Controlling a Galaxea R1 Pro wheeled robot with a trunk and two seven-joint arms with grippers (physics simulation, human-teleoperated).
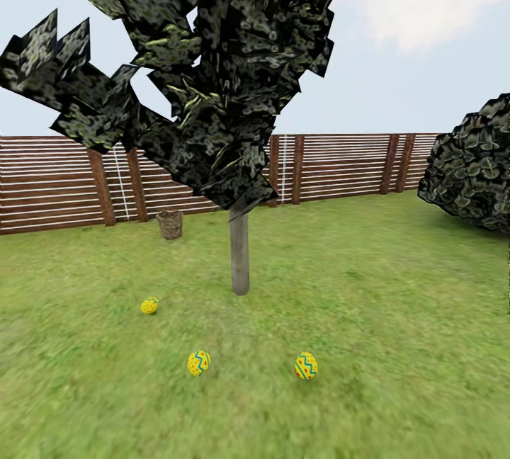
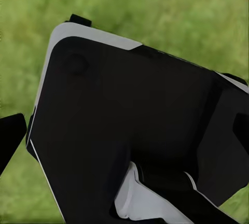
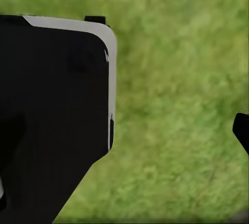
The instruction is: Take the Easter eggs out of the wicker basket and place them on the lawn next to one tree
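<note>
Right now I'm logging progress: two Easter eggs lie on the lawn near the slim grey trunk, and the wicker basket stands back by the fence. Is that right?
Not quite: the head view shows three Easter eggs on the lawn near the slim grey trunk of the tree, not two. The wicker basket does stand back by the fence.

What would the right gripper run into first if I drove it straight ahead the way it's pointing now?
Probably just the lawn: the right wrist view looks along the fingers onto bare green grass, with part of the robot's dark body off to one side. No egg or trunk lies in that line. Depth to the grass is unclear.
</note>
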